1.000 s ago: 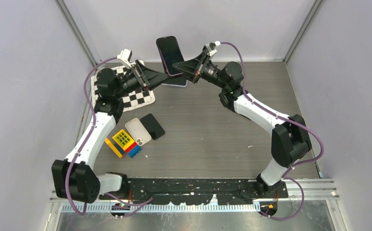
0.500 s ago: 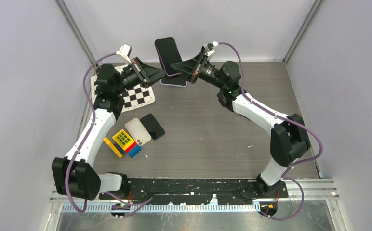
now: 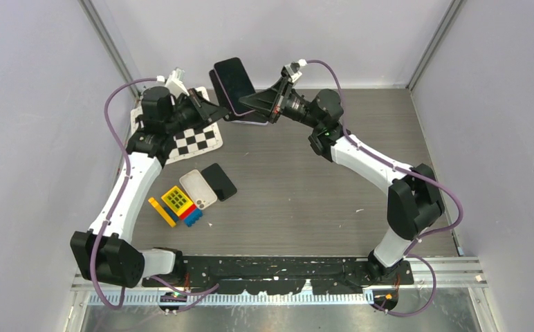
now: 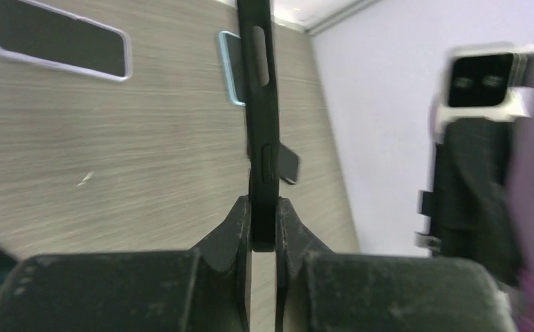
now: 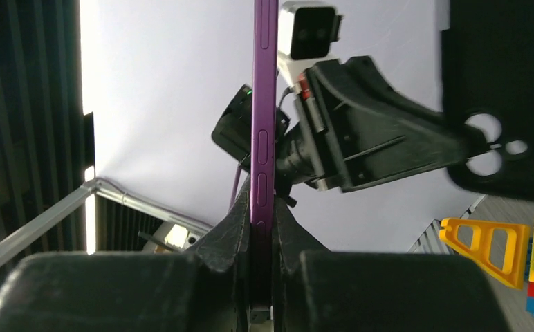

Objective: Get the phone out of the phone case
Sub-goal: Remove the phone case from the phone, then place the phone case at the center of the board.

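**Both grips set, phone already out**

Toy blocks (image 3: 176, 199) lie by the left edge of the worktop (image 3: 306, 187). Above its far edge, the left gripper (image 4: 264, 228) clamps the rim of the black phone case (image 4: 259, 104). The right gripper (image 5: 263, 214) pinches the purple phone (image 5: 262, 104). Next, lower the empty case to the table. The phone no longer sits inside.

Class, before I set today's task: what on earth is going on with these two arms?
Two robot arms are working in the air over the back of the table. The left claw is shut on the edge of a black phone case; the right claw is shut on the edge of a purple phone. In the right wrist view the case sits off to one side of the phone, so they look separated. Some toy blocks lie on the table.
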`<action>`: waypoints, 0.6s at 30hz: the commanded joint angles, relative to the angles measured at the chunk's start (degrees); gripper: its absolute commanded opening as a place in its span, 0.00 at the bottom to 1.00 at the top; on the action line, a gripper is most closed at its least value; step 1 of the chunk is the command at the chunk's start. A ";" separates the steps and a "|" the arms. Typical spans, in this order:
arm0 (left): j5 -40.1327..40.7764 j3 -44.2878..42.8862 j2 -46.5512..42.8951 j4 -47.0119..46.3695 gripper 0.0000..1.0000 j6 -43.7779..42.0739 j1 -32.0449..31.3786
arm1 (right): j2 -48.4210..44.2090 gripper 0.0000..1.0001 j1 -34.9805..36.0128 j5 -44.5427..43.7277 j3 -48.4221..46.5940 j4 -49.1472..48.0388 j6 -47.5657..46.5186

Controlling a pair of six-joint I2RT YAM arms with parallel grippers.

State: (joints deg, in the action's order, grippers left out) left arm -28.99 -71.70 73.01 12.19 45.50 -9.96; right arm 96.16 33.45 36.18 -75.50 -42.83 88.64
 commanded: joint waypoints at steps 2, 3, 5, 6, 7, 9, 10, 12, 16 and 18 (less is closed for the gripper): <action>8.85 -2.73 -0.86 8.14 0.00 -7.42 0.35 | -3.24 0.01 0.46 3.34 -1.76 -10.23 -2.08; 8.87 -2.41 -0.78 8.20 0.00 -7.11 0.34 | -3.76 0.01 0.29 3.40 -0.83 -9.59 -2.51; 8.73 -1.07 -0.61 7.76 0.00 -5.87 0.32 | -4.80 0.01 -0.45 2.95 0.70 -6.71 -4.51; 8.29 -0.01 -0.49 7.27 0.00 -4.70 0.32 | -5.26 0.01 -1.21 2.63 1.32 -3.66 -6.39; 7.39 1.41 -0.36 6.40 0.00 -3.21 0.33 | -6.11 0.01 -1.64 1.91 2.60 -1.73 -7.61; 5.03 5.40 0.21 2.87 0.00 1.21 0.05 | -7.55 0.01 -2.97 0.10 4.59 5.27 -11.72; 4.49 8.69 0.56 1.29 0.00 4.04 -0.17 | -7.95 0.01 -3.81 -0.51 5.11 10.81 -15.29; 6.16 13.47 0.96 -0.27 0.00 8.69 -1.72 | -8.78 0.01 -4.69 -2.57 5.94 20.32 -21.69; 15.00 19.24 2.13 -1.38 0.00 12.08 -6.84 | -8.30 0.01 -4.97 -5.35 4.92 36.43 -32.07; 17.12 20.69 3.35 -1.54 0.00 14.10 -8.13 | -7.34 0.01 -4.97 -6.20 4.25 40.81 -34.32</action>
State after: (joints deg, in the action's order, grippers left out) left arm -18.26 -52.58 75.64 14.87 53.74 -15.11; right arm 90.28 28.08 32.86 -69.19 -15.35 65.73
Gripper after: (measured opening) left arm 0.101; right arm 0.144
